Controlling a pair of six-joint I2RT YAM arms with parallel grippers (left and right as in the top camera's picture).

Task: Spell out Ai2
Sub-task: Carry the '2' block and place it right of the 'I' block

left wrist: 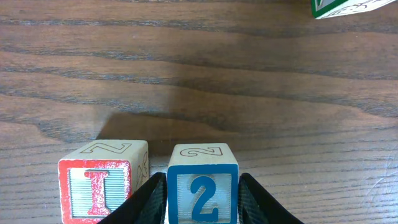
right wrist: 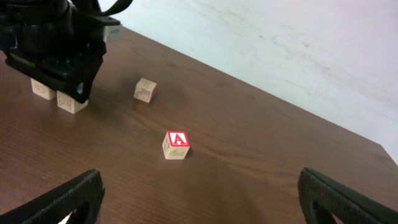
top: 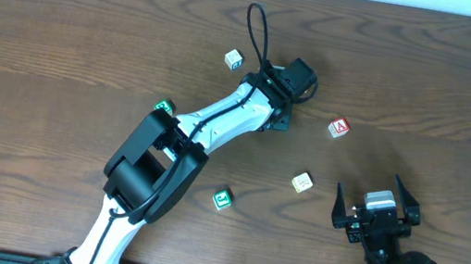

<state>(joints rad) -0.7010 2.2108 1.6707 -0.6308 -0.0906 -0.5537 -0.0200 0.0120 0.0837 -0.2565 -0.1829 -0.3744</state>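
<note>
Stretching far forward, left fingers [left wrist: 148, 204] clamp the 2 block [left wrist: 203, 190]; right fingers [right wrist: 65, 199] gape wide, empty.

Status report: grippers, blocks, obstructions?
Left gripper shut on 2 block, beside I block. Right gripper open. A block sits apart. No obstruction seen.

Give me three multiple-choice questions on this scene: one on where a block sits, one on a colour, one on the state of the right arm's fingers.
1. In the left wrist view, the I block sits where from the 2 block? A) left B) on top C) behind
2. Frame colour of the A block? A) green B) red C) blue
3. The right fingers are: A) open, empty B) shut on a block C) out of view
Answers: A, they stand side by side; B, its border is red; A, spread wide with nothing between.
</note>
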